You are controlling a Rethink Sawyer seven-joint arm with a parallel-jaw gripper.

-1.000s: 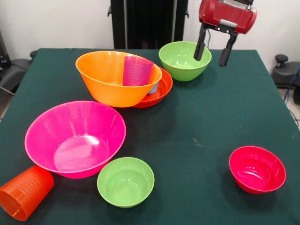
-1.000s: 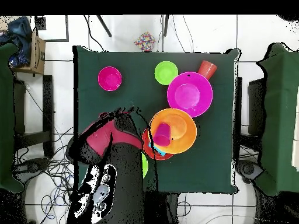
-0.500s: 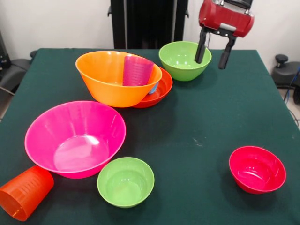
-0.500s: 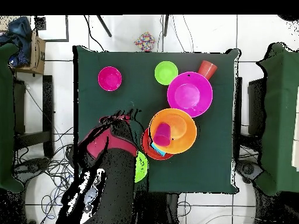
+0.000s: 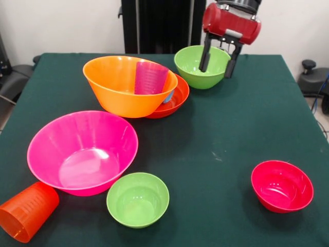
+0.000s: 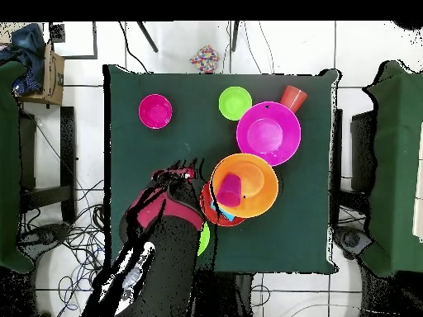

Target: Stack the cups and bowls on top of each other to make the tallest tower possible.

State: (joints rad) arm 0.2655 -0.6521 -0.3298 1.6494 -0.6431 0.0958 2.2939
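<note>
My gripper [image 5: 215, 72] hangs open over bare table, in front of the medium lime green bowl [image 5: 196, 64] at the back of the table. In the front view one finger shows against the bowl's inside, the other against its right rim. The tower is a large orange bowl [image 5: 121, 87] leaning on a shallow red-orange bowl [image 5: 179, 96], with a purple cup [image 5: 150, 78] inside it and a sliver of blue cup [image 5: 168, 98] beside it. In the overhead view my arm [image 6: 161, 219] hides most of the medium green bowl [image 6: 203, 238], next to the orange bowl [image 6: 252, 183].
A large pink bowl [image 5: 82, 152] sits front left, with a small lime green bowl [image 5: 138, 199] beside it. An orange cup [image 5: 25, 211] lies on its side at the front left corner. A small crimson bowl [image 5: 281, 185] stands front right.
The gripper has moved left and slightly down in the front view, from beside the medium green bowl to in front of its right rim. The bowls and cups have not moved.
</note>
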